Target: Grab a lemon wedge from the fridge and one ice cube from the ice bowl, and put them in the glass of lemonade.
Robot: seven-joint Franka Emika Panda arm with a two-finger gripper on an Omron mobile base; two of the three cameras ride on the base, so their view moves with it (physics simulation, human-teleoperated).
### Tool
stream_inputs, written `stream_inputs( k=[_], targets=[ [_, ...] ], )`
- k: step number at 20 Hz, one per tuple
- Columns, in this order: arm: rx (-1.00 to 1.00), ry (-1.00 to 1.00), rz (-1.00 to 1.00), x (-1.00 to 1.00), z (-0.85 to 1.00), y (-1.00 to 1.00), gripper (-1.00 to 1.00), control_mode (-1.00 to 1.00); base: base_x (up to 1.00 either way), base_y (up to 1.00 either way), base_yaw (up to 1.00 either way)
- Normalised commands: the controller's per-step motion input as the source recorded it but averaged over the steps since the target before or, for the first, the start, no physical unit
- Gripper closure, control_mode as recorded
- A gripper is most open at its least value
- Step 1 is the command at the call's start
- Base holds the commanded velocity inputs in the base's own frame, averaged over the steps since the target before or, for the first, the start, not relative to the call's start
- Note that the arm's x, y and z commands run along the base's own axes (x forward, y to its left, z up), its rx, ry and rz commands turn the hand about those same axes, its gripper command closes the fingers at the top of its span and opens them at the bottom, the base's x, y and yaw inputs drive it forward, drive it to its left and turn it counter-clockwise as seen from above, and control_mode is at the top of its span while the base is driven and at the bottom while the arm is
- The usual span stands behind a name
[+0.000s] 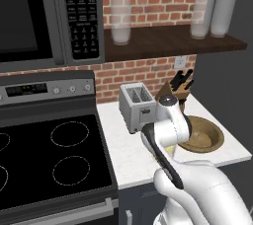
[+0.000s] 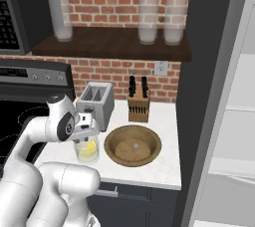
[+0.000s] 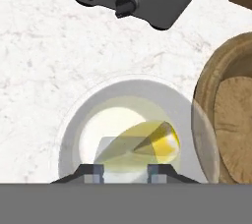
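The glass of lemonade [image 3: 78,134] stands on the white counter right below my gripper [image 3: 125,171], left of the ice bowl [image 3: 206,100]. The lemon wedge [image 3: 162,142] lies in the pale liquid. The ice cube [image 3: 112,153], pale and translucent, sits exactly between my two finger tips, which are closed in on its sides above the glass. From the right base view my gripper [image 2: 85,136] hangs just over the glass [image 2: 88,152], and the wooden ice bowl [image 2: 112,144] looks nearly bare. The grey fridge [image 2: 234,121] stands open at the right.
A silver toaster [image 2: 97,102] stands behind the glass, with a knife block [image 2: 138,104] beside it against the brick wall. The black stove [image 1: 49,155] lies to the left. Tall clear glasses [image 2: 147,19] stand on the shelf above.
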Motion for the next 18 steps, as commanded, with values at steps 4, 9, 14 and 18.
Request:
stream_inputs(
  k=[4,9,14,18],
  targets=[
    [0.00,0.01,0.00,0.42,-0.19,0.00,1.00,-1.00,0.00,0.00,0.00],
    [0.00,0.00,0.00,0.01,0.01,0.02,1.00,-1.00,0.00,0.00,0.00],
    [0.00,0.00,0.00,-0.03,0.01,0.00,-1.00,-1.00,0.00,0.00,0.00],
    [0.00,0.00,0.00,0.00,-0.09,0.00,-1.00,-1.00,0.00,0.00,0.00]
  ],
)
